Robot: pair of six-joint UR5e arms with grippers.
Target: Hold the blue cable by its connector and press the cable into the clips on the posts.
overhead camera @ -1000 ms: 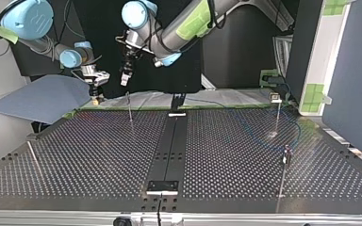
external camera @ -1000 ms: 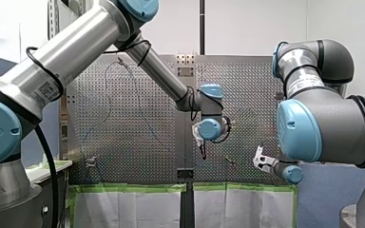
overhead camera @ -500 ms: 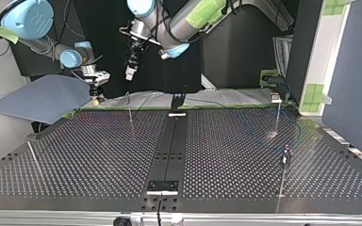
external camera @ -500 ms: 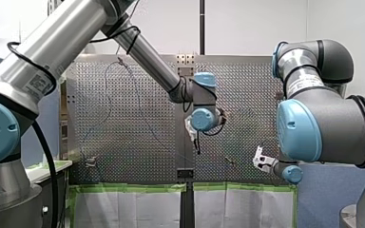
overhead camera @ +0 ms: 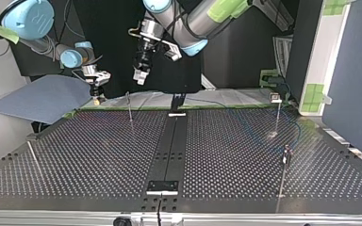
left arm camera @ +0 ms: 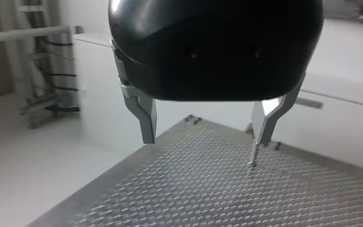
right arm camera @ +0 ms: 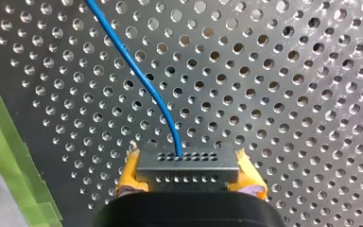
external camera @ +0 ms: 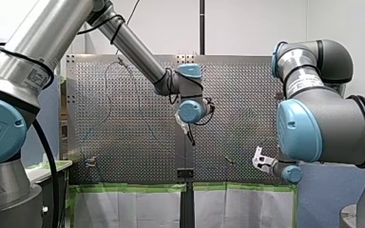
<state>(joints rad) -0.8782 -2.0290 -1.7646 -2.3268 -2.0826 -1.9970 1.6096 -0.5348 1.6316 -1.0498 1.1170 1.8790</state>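
No legible text; sticker [external camera: 36,76] on my left arm [external camera: 62,28] unreadable.

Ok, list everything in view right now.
perforated table: one, dark metal, across the top view
centre rail: one, black, along the table's middle
posts: four, thin metal, spread over the table
blue cable: one, blue, from the connector across the table
connector: one, grey, between my right end effector's pads
green tape: strips, green, along the table's edge
sheet: one, grey-blue, beside the table at the top view's left
left end effector: one, black with metal fingers, open, raised above the table
right end effector: one, yellow pads, shut on the connector
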